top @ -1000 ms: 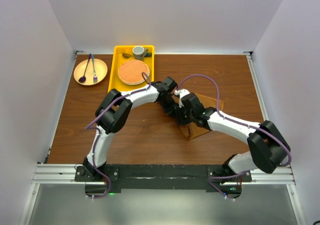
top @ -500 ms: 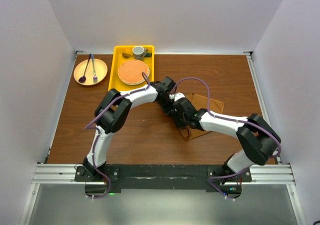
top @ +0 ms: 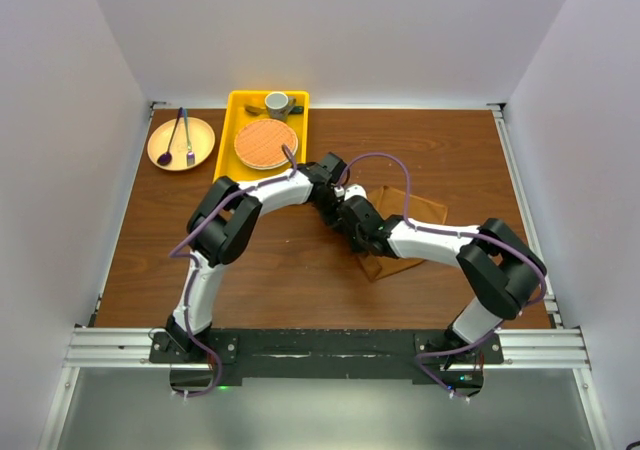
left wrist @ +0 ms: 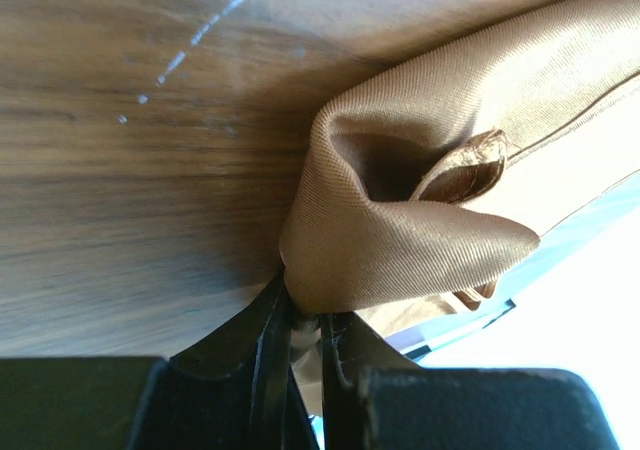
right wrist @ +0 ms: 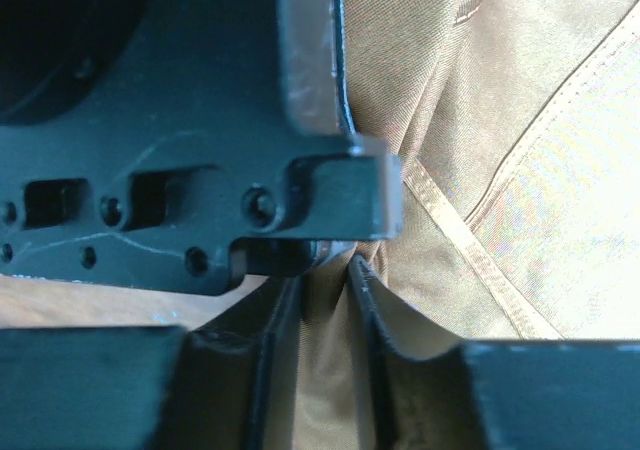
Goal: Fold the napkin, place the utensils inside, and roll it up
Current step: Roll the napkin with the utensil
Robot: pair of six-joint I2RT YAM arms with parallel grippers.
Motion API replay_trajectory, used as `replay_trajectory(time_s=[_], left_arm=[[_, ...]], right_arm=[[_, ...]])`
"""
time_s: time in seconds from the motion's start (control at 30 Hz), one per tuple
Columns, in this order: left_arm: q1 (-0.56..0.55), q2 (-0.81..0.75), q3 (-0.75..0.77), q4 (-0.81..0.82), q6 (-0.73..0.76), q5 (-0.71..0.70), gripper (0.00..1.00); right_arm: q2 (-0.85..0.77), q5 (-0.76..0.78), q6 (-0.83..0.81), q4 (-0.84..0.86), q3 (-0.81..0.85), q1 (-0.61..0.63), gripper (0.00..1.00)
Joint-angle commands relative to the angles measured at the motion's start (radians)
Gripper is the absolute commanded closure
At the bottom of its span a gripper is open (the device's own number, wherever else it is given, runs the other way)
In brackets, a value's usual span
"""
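Note:
The rust-brown napkin [top: 420, 213] lies bunched at mid-table, right of centre. Both grippers meet at its left end. My left gripper [top: 333, 206] is shut on a rolled fold of the napkin [left wrist: 420, 220], and in the left wrist view its tips [left wrist: 305, 308] pinch the cloth just above the wood. My right gripper [top: 352, 226] sits right beside it. Its fingers [right wrist: 325, 275] stand narrow with a pleat of napkin [right wrist: 560, 170] pinched between them, under the left gripper's black body [right wrist: 200, 120]. The utensils are on the plate at the back left.
A yellow tray [top: 240, 120] at the back holds a round orange woven mat [top: 266, 143] and a small cup [top: 277, 102]. Left of it a tan plate [top: 200, 135] carries a purple spoon [top: 165, 155] and a dark fork. White walls close in three sides.
My right gripper has come down beside the left gripper and narrowed its jaws onto the cloth. The left arm has stayed put.

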Motion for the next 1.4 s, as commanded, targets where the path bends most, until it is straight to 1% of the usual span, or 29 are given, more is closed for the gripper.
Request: replay_trajectory(time_s=[0.0, 0.07, 0.1, 0.13, 0.17, 0.23, 0.27, 0.3, 0.37, 0.4, 0.47, 0.5, 0.57, 0.6, 0.7, 0.93, 0.97, 1.03, 1.07, 1.13, 1.17, 1.2, 1.23, 1.27, 1.3, 1.33, 1.37], left_arm=[[0.026, 0.034, -0.07, -0.159, 0.034, -0.024, 1.0], [0.032, 0.028, -0.058, -0.147, 0.08, -0.032, 1.0], [0.034, 0.023, -0.061, -0.135, 0.097, -0.03, 1.0], [0.037, 0.014, -0.069, -0.11, 0.128, -0.024, 1.0], [0.038, -0.011, -0.099, -0.046, 0.14, -0.011, 1.0], [0.041, -0.064, -0.139, 0.029, 0.165, 0.003, 1.0], [0.043, -0.083, -0.179, 0.101, 0.174, 0.008, 0.97], [0.043, -0.097, -0.19, 0.123, 0.185, 0.005, 0.87], [0.049, -0.126, -0.201, 0.166, 0.235, 0.005, 0.77], [0.051, -0.134, -0.201, 0.175, 0.251, 0.009, 0.69], [0.055, -0.147, -0.202, 0.198, 0.281, 0.029, 0.62], [0.057, -0.153, -0.205, 0.212, 0.286, 0.037, 0.56], [0.058, -0.172, -0.205, 0.244, 0.318, 0.059, 0.51], [0.058, -0.177, -0.202, 0.243, 0.329, 0.054, 0.47], [0.061, -0.221, -0.21, 0.269, 0.361, 0.043, 0.42], [0.072, -0.348, -0.247, 0.326, 0.452, 0.003, 0.41], [0.074, -0.364, -0.256, 0.332, 0.461, -0.012, 0.41], [0.074, -0.426, -0.306, 0.368, 0.49, -0.026, 0.41], [0.074, -0.445, -0.322, 0.376, 0.507, -0.042, 0.41], [0.071, -0.483, -0.367, 0.407, 0.55, -0.043, 0.45], [0.069, -0.491, -0.381, 0.425, 0.561, -0.029, 0.48], [0.069, -0.497, -0.398, 0.45, 0.571, -0.014, 0.52], [0.067, -0.503, -0.433, 0.517, 0.571, 0.021, 0.53], [0.066, -0.502, -0.444, 0.545, 0.57, 0.04, 0.55], [0.061, -0.496, -0.452, 0.569, 0.559, 0.055, 0.59], [0.06, -0.476, -0.46, 0.633, 0.552, 0.071, 0.62], [0.054, -0.464, -0.46, 0.654, 0.545, 0.075, 0.64]], right_arm=[[0.059, -0.013, 0.069, 0.02, -0.018, 0.002, 0.88], [0.055, -0.054, 0.074, 0.029, -0.027, 0.002, 0.94], [0.05, -0.072, 0.074, 0.032, -0.036, -0.001, 1.0], [0.046, -0.085, 0.077, 0.03, -0.038, -0.001, 1.0], [0.043, -0.123, 0.077, 0.027, -0.038, -0.003, 1.0], [0.035, -0.184, 0.08, 0.035, -0.041, -0.011, 1.0], [0.029, -0.233, 0.089, 0.041, -0.042, -0.017, 1.0], [0.024, -0.256, 0.097, 0.047, -0.047, -0.021, 1.0], [0.012, -0.304, 0.118, 0.044, -0.047, -0.043, 1.0], [0.007, -0.338, 0.125, 0.049, -0.055, -0.052, 1.0], [-0.006, -0.381, 0.148, 0.066, -0.067, -0.09, 1.0], [-0.003, -0.443, 0.151, 0.072, -0.075, -0.107, 1.0], [0.004, -0.491, 0.157, 0.079, -0.076, -0.15, 1.0], [0.012, -0.513, 0.16, 0.086, -0.081, -0.162, 1.0], [0.02, -0.583, 0.166, 0.101, -0.082, -0.204, 1.0], [0.072, -0.77, 0.174, 0.148, -0.087, -0.297, 1.0], [0.085, -0.837, 0.177, 0.158, -0.087, -0.326, 1.0], [0.14, -0.919, 0.184, 0.17, -0.078, -0.365, 1.0], [0.164, -1.007, 0.198, 0.199, -0.072, -0.406, 1.0], [0.226, -1.105, 0.203, 0.199, -0.046, -0.446, 1.0], [0.274, -1.129, 0.204, 0.195, -0.024, -0.475, 1.0], [0.305, -1.196, 0.204, 0.19, -0.012, -0.491, 1.0], [0.328, -1.221, 0.215, 0.184, -0.001, -0.506, 1.0], [0.37, -1.252, 0.224, 0.188, 0.01, -0.536, 1.0], [0.386, -1.295, 0.235, 0.199, 0.014, -0.55, 1.0], [0.398, -1.3, 0.205, 0.176, 0.026, -0.561, 1.0], [0.418, -1.292, 0.171, 0.115, 0.064, -0.575, 1.0]])
